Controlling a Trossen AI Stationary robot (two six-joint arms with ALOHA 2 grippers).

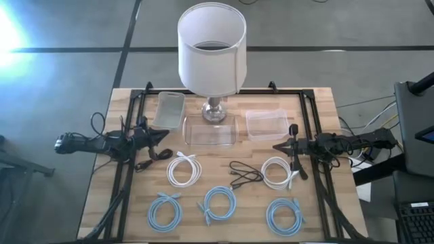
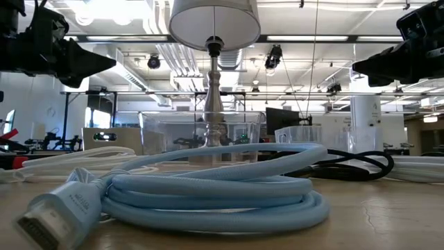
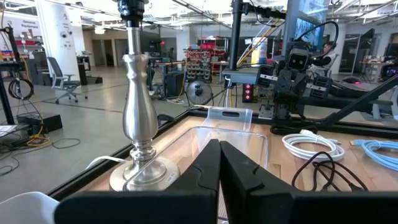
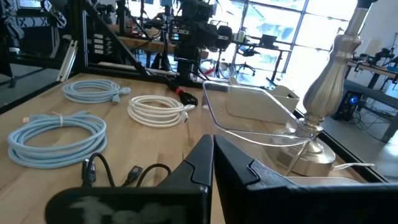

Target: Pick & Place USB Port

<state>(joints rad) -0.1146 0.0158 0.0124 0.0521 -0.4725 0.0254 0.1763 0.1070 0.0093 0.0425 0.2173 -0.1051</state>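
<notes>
- USB cables are all out on the wooden table [image 1: 319, 203], none binned: three braided pale-blue coils [image 1: 220, 203] along the near edge.
- Next row back, two smooth white coils [image 1: 184, 168] and a loose black cable [image 1: 244, 175].
- Left end effector [image 1: 165, 135] and right end effector [image 1: 277, 146] hover at the sides, fingers together, gripping nothing.
- Farthest back, clear plastic rectangular bins [image 1: 211, 131] look empty, beside a polished metal lamp with white drum shade [image 1: 211, 47].
- By my read, picking hasn't begun.
</notes>
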